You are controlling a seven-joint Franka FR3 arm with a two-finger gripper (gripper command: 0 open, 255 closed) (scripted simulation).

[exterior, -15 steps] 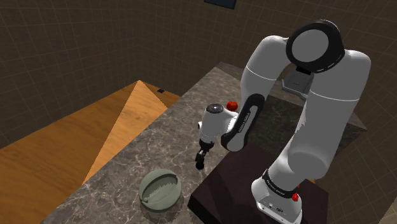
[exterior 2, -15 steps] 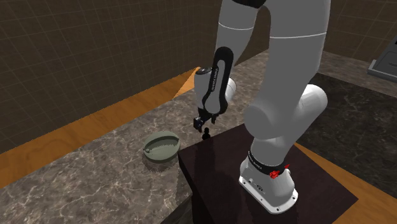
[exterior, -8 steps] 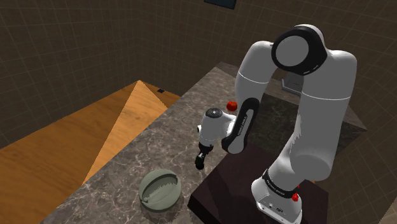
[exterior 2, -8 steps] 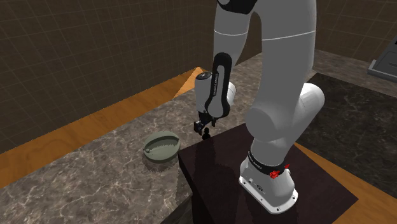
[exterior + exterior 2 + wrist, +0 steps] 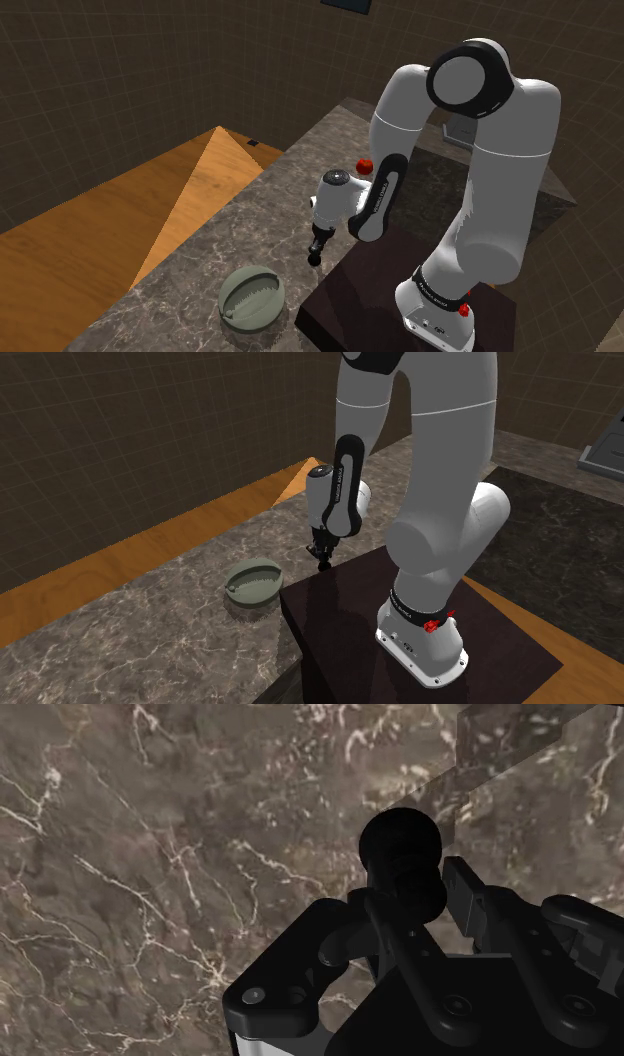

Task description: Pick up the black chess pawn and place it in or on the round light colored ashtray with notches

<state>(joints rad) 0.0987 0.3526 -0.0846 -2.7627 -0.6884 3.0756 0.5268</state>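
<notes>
The black chess pawn [image 5: 400,852] stands on the dark marble counter [image 5: 250,225], its round head showing between my black fingers [image 5: 386,932]. My gripper [image 5: 418,900] is shut on the pawn, low over the counter [image 5: 150,612] beside the stand's corner. In the shoulder view the gripper [image 5: 316,253] points down at the marble. The round, pale grey-green ashtray [image 5: 252,297] with notched rim sits on the counter a short way toward that view's lower left of the gripper. In the second exterior view the ashtray [image 5: 254,582] lies to the left of the gripper [image 5: 322,559].
The dark box stand [image 5: 365,300] rises right beside the gripper. A small red object [image 5: 366,164] sits on the counter behind the arm. A grey appliance [image 5: 604,452] stands at the far end. Orange wooden floor [image 5: 120,220] lies beyond the counter's edge.
The arm dropped slightly a second ago, then held still. The fingers, open around the pawn before, have closed onto it.
</notes>
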